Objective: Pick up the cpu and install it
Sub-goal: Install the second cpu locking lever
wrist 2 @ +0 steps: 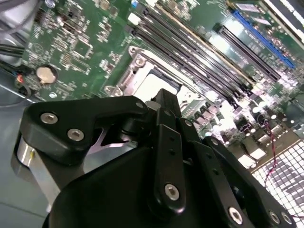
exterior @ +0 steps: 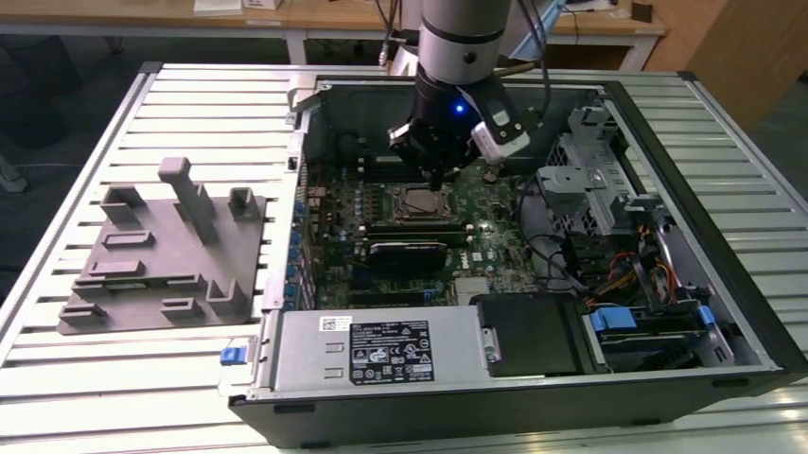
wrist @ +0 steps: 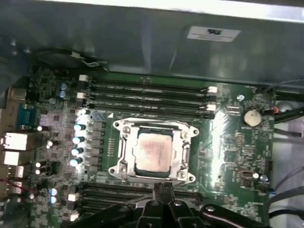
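Though seated in its socket, the cpu pale silver, pincer closed, empty.

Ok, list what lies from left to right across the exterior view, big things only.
Grey plastic tray on the slatted table → the open computer case's left wall → gripper over the cpu in its socket → drive cage and cables.

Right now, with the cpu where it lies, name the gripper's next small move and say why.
Probably a short straight lift: the cpu already sits flat inside the socket frame, and the gripper hangs just above it, shut and holding nothing.
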`<state>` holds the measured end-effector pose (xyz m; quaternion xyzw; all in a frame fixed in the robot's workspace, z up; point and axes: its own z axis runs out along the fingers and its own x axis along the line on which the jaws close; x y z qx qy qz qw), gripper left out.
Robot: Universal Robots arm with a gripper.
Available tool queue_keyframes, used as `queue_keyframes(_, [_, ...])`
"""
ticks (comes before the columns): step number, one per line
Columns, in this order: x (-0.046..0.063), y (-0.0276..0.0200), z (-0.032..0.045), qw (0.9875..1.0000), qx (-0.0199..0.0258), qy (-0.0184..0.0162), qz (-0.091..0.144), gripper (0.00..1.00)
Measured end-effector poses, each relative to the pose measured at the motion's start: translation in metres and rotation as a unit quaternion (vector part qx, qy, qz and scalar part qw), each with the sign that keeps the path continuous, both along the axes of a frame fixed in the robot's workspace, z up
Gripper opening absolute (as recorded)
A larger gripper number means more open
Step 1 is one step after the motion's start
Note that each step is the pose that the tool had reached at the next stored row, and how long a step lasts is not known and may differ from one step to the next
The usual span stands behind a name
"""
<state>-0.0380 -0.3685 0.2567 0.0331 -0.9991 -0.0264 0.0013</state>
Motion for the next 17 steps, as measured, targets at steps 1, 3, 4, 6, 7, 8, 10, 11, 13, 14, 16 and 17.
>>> queue_keyframes(1, [-0.003,-0.0004,-0.0005,1.0,0.0006,0.0,0.0,0.11])
queue_keyframes(3, [-0.007,-0.0021,-0.0016,1.0,0.0017,0.0,0.0,0.11])
queue_keyframes(4, [-0.008,-0.0044,-0.0023,1.0,0.002,0.0,0.0,0.11])
queue_keyframes(6, [-0.008,-0.0094,-0.0039,1.0,0.0029,0.0,0.0,0.11])
queue_keyframes(7, [-0.009,-0.0106,-0.0046,1.0,0.0033,0.0,0.0,0.11])
queue_keyframes(8, [-0.009,-0.011,-0.0052,1.0,0.0043,0.0,0.0,0.11])
queue_keyframes(10, [-0.009,-0.011,-0.0065,0.9999,0.0103,0.0,0.0,0.11])
queue_keyframes(11, [-0.009,-0.011,-0.0072,0.9999,0.0141,0.0,0.0,0.11])
queue_keyframes(13, [-0.009,-0.0117,-0.0093,0.9999,0.0167,-0.0001,0.0,0.11])
queue_keyframes(14, [-0.009,-0.0128,-0.0105,0.9999,0.0166,0.0001,0.0,0.11])
queue_keyframes(16, [-0.009,-0.0145,-0.0136,0.9999,0.0168,0.0002,0.0,0.11])
queue_keyframes(17, [-0.009,-0.0156,-0.0145,0.9999,0.0167,0.0003,0.0,0.11])
